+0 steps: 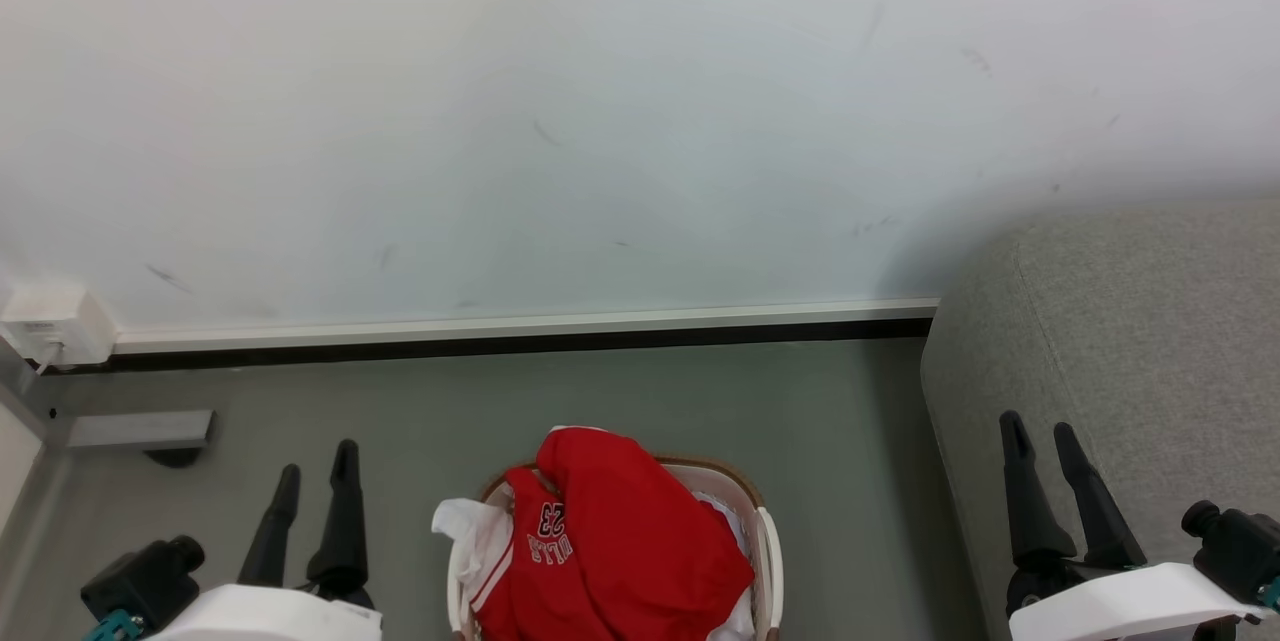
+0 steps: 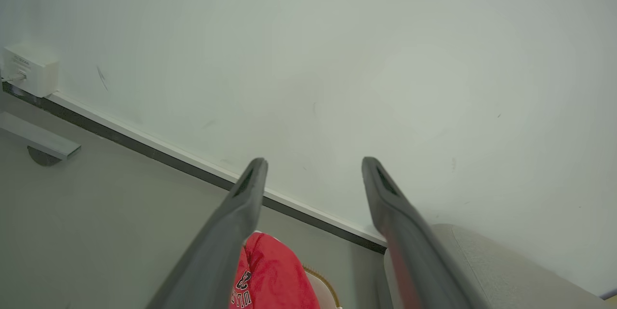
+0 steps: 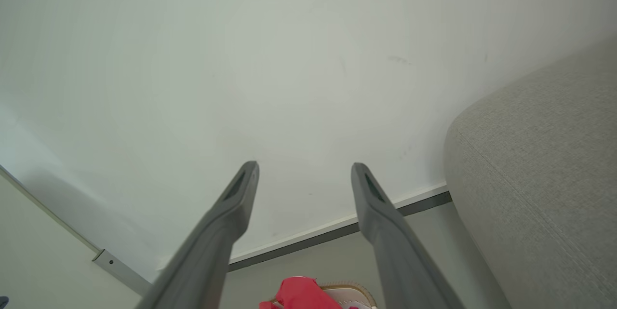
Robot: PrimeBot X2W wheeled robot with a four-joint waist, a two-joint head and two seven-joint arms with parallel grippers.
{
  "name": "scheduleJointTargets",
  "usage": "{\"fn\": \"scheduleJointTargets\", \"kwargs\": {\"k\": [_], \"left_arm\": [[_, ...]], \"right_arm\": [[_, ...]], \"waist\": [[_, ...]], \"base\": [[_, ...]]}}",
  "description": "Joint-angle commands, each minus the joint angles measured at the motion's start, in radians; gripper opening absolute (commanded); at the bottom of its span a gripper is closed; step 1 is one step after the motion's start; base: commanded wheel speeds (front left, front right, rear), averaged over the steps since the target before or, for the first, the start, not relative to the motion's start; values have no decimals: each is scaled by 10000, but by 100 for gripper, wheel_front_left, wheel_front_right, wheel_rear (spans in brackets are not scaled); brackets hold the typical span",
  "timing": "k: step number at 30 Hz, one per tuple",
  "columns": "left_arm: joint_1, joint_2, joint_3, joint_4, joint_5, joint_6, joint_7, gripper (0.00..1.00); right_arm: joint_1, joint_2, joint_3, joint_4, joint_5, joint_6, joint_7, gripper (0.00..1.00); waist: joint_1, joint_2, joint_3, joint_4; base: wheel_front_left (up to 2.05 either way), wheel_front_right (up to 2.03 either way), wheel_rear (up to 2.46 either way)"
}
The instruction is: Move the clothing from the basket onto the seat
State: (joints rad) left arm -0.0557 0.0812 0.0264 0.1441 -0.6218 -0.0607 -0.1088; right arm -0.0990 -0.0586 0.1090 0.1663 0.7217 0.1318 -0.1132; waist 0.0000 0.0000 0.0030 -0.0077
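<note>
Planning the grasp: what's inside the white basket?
Bright red clothing lettered BULLS 23, heaped on pale white lining. Anything under it in the oval white plastic basket is covered.

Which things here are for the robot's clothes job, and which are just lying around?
For the job: red clothing, white basket, grey seat, left end effector, right end effector, both open.
Just there: white wall box, grey floor bar.
</note>
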Motion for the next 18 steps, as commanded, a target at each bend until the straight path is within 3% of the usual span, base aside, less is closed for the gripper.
{"fn": "scheduleJointTargets", "kwargs": {"k": [1, 18], "left_arm": [[-33, 155, -48, -99, 431, 57, -159, 100], [-20, 309, -276, -47, 2016, 258, -587, 100]], "right_arm": [[-188, -70, 81, -82, -402, -10, -115, 100], [-219, -50, 160, -8, -2032, -12, -539, 100]], "waist": [[0, 0, -7, 5], [0, 0, -28, 1]], "base": [[0, 0, 0], [0, 0, 0]]}}
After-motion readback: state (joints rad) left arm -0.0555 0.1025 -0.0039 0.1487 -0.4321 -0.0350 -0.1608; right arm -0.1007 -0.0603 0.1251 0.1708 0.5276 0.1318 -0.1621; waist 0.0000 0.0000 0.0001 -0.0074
